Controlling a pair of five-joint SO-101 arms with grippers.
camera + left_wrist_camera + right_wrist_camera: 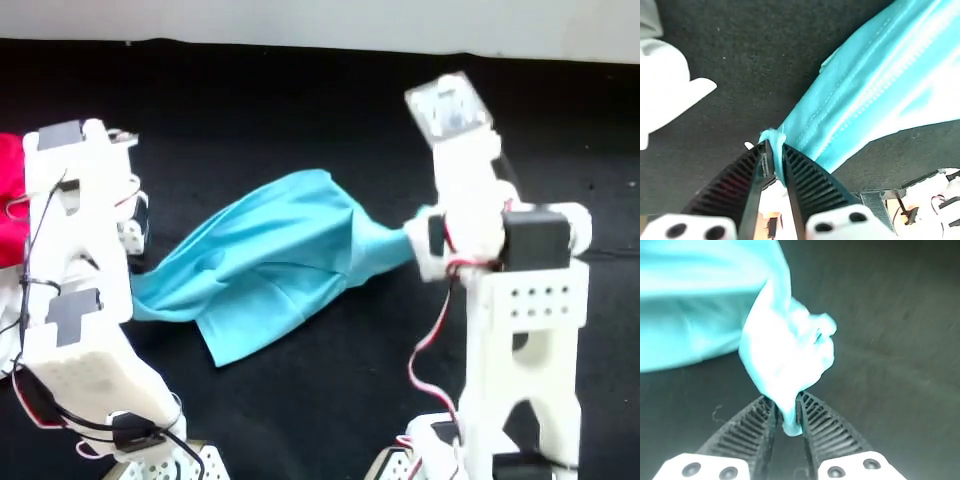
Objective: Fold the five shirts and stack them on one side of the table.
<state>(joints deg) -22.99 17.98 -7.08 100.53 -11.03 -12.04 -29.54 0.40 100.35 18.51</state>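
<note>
From the high view, the teal shirt is strung between the two arms over the black tabletop. Its long axis runs side to side from the left end effector to the right end effector, and its middle sags in loose folds. Whether the lowest flap touches the tabletop cannot be told. A red cloth, probably another shirt, lies at the far left edge behind the left arm. In the left wrist view, the left end effector is clenched on a small tuck at the shirt's hemmed edge, and the fabric runs away from the jaws in a taut band toward the other arm. In the right wrist view, the right end effector is clamped on a bunched wad of the shirt, which spreads outward from the tips above the tabletop. Each arm holds one end, so neither is nearer. My reading is that the coming move depends on keeping this span taut along its length, so the cloth can be laid flat for a fold.
</note>
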